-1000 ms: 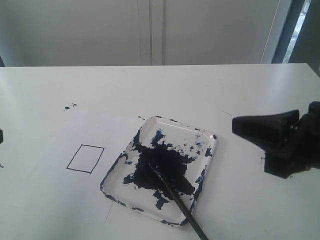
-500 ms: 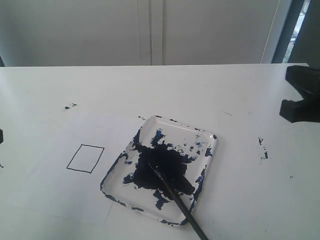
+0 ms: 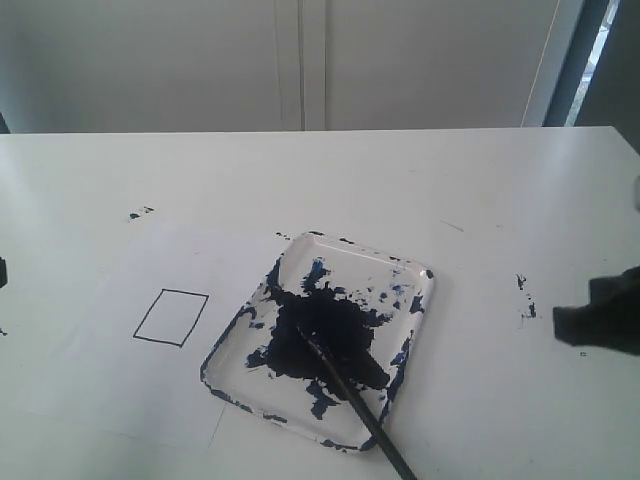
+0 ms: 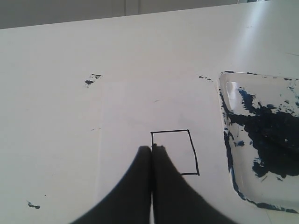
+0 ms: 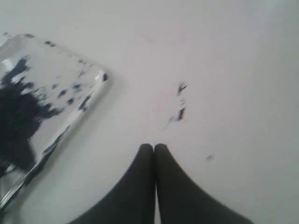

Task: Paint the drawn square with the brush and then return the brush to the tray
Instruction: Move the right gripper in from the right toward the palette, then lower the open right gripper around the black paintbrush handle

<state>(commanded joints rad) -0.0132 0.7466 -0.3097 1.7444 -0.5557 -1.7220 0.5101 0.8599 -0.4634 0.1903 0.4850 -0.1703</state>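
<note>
In the exterior view, the tray (image 3: 421, 276) sits near the middle of the surface (image 3: 400, 180), smeared with dark blue-black paint. The brush (image 3: 361, 410) lies slanted in it, tip in the blotch, handle running out over the tray's near rim. The drawn square (image 3: 171, 317) is blank, on white paper (image 3: 90, 340) just beside the tray. A dark, blurred part of the right arm (image 3: 606, 316) shows at the frame's edge, well apart from the tray, with a few paint specks (image 3: 524, 296) between them (how its fingers stand cannot be told from here).

In the left wrist view, the left fingers (image 4: 140, 172) are pressed together, nothing between them. Their tips fall over one corner of the drawn square (image 4: 175, 153), whose inside is unpainted; whether they touch the paper (image 4: 126, 107) I cannot tell. The tray (image 4: 229, 88) lies off to one side of the fingers, past the square.

In the right wrist view, the right fingers (image 5: 139, 177) are likewise pressed together and hold nothing. They hang over bare surface (image 5: 224, 56), with small paint specks (image 5: 180, 112) just ahead of the tips. A corner of the tray (image 5: 100, 78) lies to one side of them, apart from the tips; the brush is not seen here.
</note>
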